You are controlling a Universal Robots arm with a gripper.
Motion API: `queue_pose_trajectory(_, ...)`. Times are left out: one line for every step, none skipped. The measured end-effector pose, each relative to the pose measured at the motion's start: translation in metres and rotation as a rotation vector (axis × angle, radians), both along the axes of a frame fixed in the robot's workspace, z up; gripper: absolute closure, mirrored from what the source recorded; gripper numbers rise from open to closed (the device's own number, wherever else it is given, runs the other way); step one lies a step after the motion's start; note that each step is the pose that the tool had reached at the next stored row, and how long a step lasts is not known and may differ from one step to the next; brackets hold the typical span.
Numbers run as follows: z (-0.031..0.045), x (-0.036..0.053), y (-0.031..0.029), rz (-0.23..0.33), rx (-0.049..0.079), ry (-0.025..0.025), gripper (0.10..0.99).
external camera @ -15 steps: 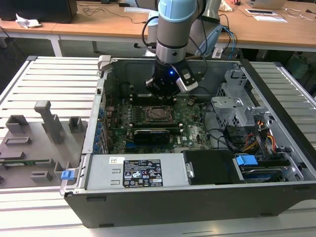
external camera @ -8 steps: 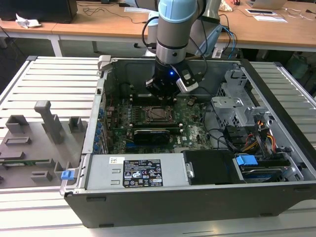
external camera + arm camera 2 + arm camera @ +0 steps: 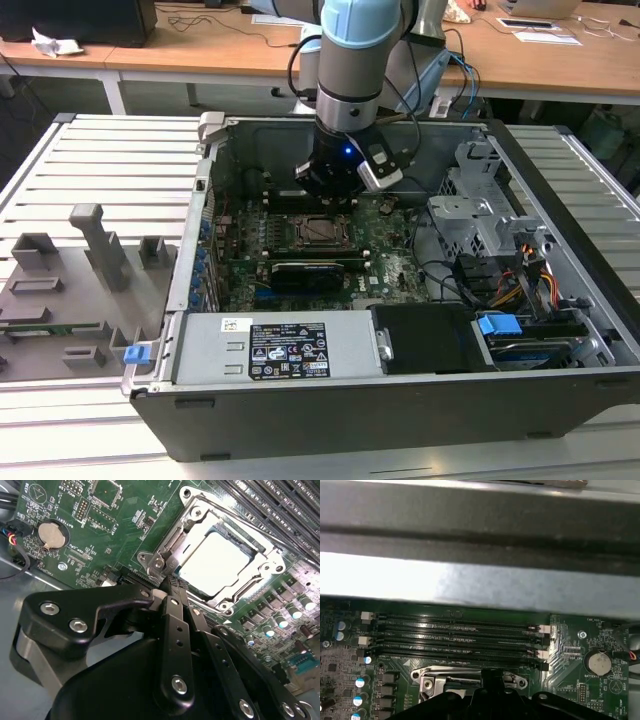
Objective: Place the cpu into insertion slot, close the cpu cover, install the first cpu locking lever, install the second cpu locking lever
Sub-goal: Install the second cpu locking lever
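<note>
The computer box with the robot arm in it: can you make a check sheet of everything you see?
Surface: ribbed grey table under the open computer case.
Job's things: cpu sits in the insertion slot; cpu cover lies closed around it.
Clutter: grey holders on the table at the exterior view's left.
Grippers: gripper shut, empty, tips at the socket's edge.
Cables: coloured wire bundle inside the case at the exterior view's right.
Surroundings: wooden desks behind; memory slots beside the socket.
</note>
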State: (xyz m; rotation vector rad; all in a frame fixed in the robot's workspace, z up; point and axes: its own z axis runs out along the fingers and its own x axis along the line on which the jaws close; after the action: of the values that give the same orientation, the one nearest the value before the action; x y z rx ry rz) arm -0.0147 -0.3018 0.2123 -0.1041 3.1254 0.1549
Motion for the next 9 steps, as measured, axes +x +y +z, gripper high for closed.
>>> queue_pose_trajectory(0.0003, 0.0000, -0.0005, 0.000, 0.000, 0.0002, 0.980)
queue_pose_trajectory(0.0007, 0.0000, -0.0006, 0.000, 0.000, 0.0002, 0.980)
queue_pose_trajectory(0.0014, 0.0000, -0.0006, 0.000, 0.000, 0.0001, 0.980)
queue_pose_trajectory(0.0023, 0.0000, -0.0006, 0.000, 0.000, 0.0001, 0.980)
queue_pose_trajectory(0.0036, 0.0000, -0.0006, 0.000, 0.000, 0.0001, 0.980)
queue_pose_trajectory(0.0053, 0.0000, -0.0006, 0.000, 0.000, 0.0000, 0.980)
queue_pose_trajectory(0.0085, 0.0000, -0.0006, 0.000, 0.000, 0.0001, 0.980)
queue_pose_trajectory(0.0101, 0.0000, -0.0006, 0.000, 0.000, 0.0001, 0.980)
queue_pose_trajectory(0.0107, 0.0000, -0.0006, 0.000, 0.000, 0.0001, 0.980)
